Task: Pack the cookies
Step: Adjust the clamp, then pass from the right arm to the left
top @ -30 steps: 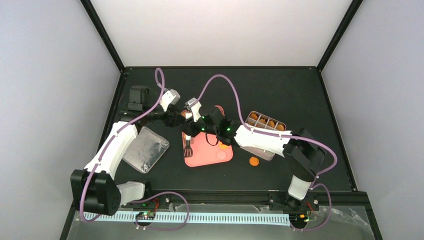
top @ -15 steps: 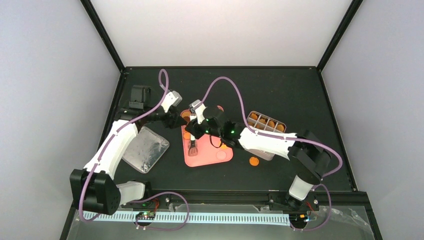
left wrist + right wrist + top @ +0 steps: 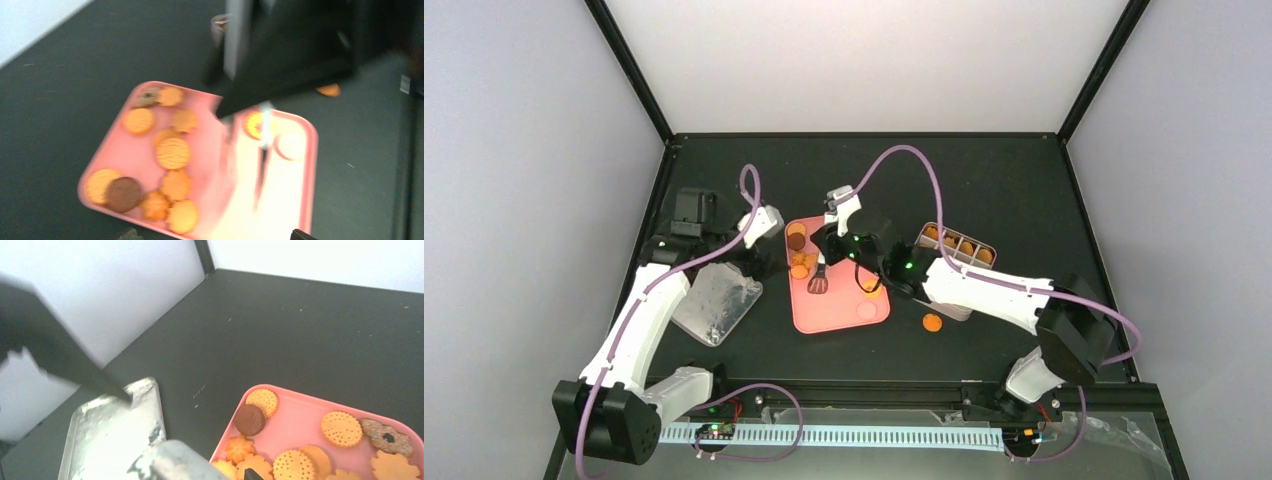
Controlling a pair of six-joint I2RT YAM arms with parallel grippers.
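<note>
Right gripper (image 3: 825, 258) apparently pinches tongs (image 3: 818, 284) above cookies (image 3: 799, 263) on tray (image 3: 844, 306); left gripper (image 3: 757, 258), jaws spread, hovers beside lid (image 3: 714, 300).

A pink tray (image 3: 844, 318) lies mid-surface (image 3: 984, 170) — black, matte. To its left, apart, sits a clear plastic container (image 3: 714, 300); to its right, near, a divided box (image 3: 921, 233). Tongs (image 3: 819, 281) stand over the tray's left half.
</note>
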